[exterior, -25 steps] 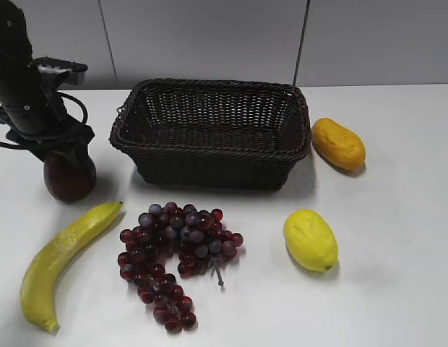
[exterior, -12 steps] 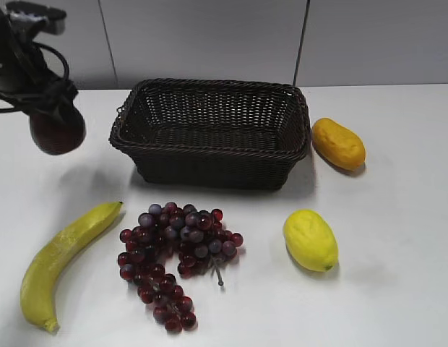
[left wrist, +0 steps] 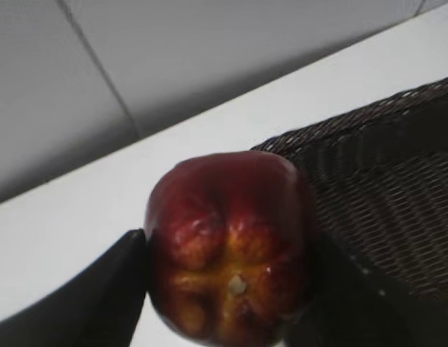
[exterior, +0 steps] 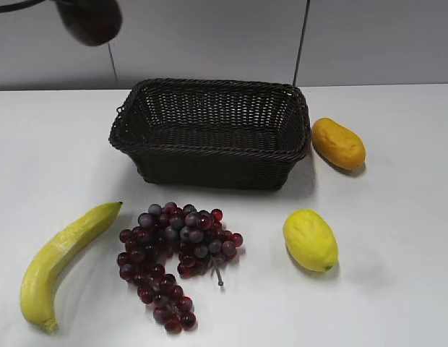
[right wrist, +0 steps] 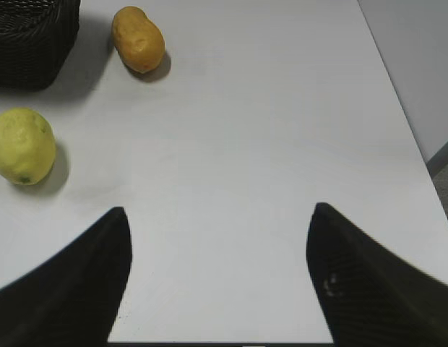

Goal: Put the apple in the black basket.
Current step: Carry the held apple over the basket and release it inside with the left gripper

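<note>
The dark maroon apple (exterior: 92, 20) hangs high at the top left of the exterior view, up and to the left of the black basket (exterior: 213, 155). In the left wrist view the apple (left wrist: 231, 246) fills the middle, its yellowish dimpled end toward the camera. My left gripper (left wrist: 231, 289) is shut on it, one black finger on each side. The basket's woven rim (left wrist: 368, 123) lies to the apple's right in that view. My right gripper (right wrist: 217, 275) is open and empty over bare table; it does not show in the exterior view.
A banana (exterior: 61, 260) lies front left, a bunch of purple-red grapes (exterior: 173, 260) front middle, a yellow lemon (exterior: 310, 239) front right and an orange-yellow fruit (exterior: 338, 143) right of the basket. The lemon (right wrist: 22, 146) and orange fruit (right wrist: 138, 39) show in the right wrist view.
My left gripper has lifted the apple off the table at the left, up and rightward, until the arm is almost out of the exterior view's top. Nothing else moved.
</note>
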